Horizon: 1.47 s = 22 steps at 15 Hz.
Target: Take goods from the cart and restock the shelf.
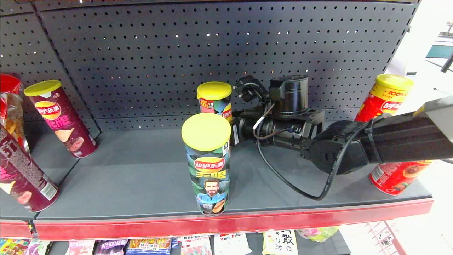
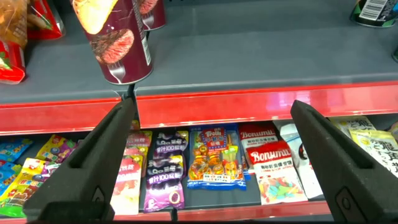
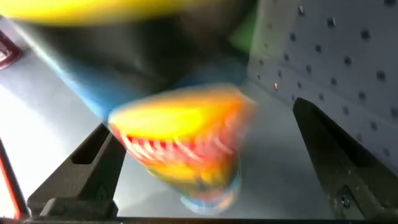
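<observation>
Two dark green chip cans with yellow lids stand mid-shelf: one at the front edge (image 1: 208,166), one behind it near the pegboard (image 1: 214,99). My right arm (image 1: 283,127) comes in from the right, low over the shelf, to the rear can, and its fingers are hidden behind the cans. In the right wrist view the right gripper (image 3: 205,118) is open, with a blurred can (image 3: 180,143) between the spread fingers, nearer one finger and apart from the other. My left gripper (image 2: 212,106) is open and holds nothing, in front of the shelf's red edge (image 2: 217,102).
Maroon cans (image 1: 60,117) (image 1: 21,177) and a red bag (image 1: 9,102) stand at the shelf's left. Red cans (image 1: 387,97) (image 1: 396,177) stand at the right end. The pegboard back wall (image 1: 212,53) is close behind. Candy bags (image 2: 214,158) fill the lower shelf.
</observation>
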Motion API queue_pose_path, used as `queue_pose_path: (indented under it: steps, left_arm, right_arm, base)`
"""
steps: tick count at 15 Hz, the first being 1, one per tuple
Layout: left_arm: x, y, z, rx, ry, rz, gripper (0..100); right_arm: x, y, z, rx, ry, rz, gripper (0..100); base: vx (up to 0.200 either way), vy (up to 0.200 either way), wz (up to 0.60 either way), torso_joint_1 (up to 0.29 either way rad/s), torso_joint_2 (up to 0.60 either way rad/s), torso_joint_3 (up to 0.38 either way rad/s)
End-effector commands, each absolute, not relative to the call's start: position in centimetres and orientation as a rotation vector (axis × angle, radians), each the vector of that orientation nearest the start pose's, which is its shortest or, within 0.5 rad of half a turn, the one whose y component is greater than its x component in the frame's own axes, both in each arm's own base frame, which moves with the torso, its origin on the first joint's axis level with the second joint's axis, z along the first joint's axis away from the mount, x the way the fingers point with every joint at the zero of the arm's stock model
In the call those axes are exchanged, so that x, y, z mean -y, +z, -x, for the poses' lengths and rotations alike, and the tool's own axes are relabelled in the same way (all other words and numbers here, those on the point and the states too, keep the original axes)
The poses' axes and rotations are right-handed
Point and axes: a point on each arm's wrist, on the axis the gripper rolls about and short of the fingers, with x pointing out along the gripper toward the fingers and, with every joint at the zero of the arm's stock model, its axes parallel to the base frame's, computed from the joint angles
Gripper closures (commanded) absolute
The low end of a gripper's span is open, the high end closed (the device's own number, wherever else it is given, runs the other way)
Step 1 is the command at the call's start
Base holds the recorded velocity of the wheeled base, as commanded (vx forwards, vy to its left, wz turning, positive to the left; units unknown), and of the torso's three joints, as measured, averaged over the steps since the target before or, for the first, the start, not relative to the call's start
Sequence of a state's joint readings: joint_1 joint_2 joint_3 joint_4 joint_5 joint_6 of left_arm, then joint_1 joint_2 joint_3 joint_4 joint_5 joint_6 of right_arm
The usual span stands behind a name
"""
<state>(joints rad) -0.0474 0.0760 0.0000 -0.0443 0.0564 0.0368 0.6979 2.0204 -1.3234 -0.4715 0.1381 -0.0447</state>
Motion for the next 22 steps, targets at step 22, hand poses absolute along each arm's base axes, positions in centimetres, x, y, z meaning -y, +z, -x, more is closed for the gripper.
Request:
queue_pose_path:
  steps: [22]
  left_arm:
    - [-0.1,8.1,1.7,-0.057,-0.060,-0.044,0]
  right_arm:
    - [-1.3,15.7,-2.8,-0.072,0.320,0.116,0]
  base:
    - [0.000,0.000,0.00,0.000,0.00,0.000]
